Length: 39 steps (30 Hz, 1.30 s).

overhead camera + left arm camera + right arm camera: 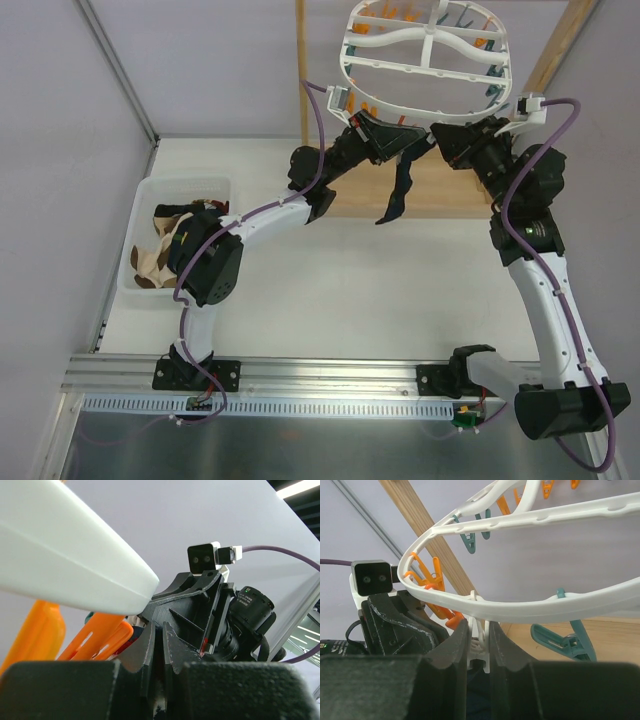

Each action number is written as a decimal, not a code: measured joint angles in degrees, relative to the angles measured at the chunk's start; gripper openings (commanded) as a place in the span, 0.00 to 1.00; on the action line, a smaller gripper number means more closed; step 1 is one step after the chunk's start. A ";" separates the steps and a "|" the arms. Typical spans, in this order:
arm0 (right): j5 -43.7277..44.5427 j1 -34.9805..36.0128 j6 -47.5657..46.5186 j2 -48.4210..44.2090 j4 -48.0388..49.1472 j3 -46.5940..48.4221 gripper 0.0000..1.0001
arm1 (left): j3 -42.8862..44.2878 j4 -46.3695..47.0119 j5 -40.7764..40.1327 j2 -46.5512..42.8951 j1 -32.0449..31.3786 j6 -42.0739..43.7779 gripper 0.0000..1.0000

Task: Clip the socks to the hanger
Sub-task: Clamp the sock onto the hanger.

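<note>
Right claw (477, 632) is seen clenched on a white plastic piece (479, 647) hung from the hanger (485, 607) rim just above it. Left claw (398, 143) is shut tight opposite, gripping a dark sock (398, 200) that dangles below both. More socks (165, 245) are heaped in a bin (190, 185) on the counter (350, 290), well left of it.

pale grey wall panels (200, 60) stood behind; flat white tabletop (350, 290) lay below; light wooden stand (440, 200) stood at rear; silver aluminium rail (330, 375) ran along near edge.
</note>
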 measured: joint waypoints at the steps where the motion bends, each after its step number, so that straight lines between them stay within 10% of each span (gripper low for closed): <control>1: 0.02 0.00 0.00 -0.04 -0.04 0.00 0.01 | 0.00 0.00 0.00 0.00 0.00 0.02 0.00; 12: 0.37 -0.04 0.02 -0.11 -2.14 0.07 0.61 | -0.02 0.04 0.00 0.00 -0.37 1.40 0.00; 30: 3.50 -0.04 -0.72 -3.72 -16.31 4.70 0.84 | -5.90 1.25 0.22 -0.07 -0.33 5.14 0.00; 39: 4.98 -0.04 -3.30 -8.98 -25.51 6.86 0.92 | -12.28 -2.64 1.42 -5.77 -0.33 14.23 0.61</control>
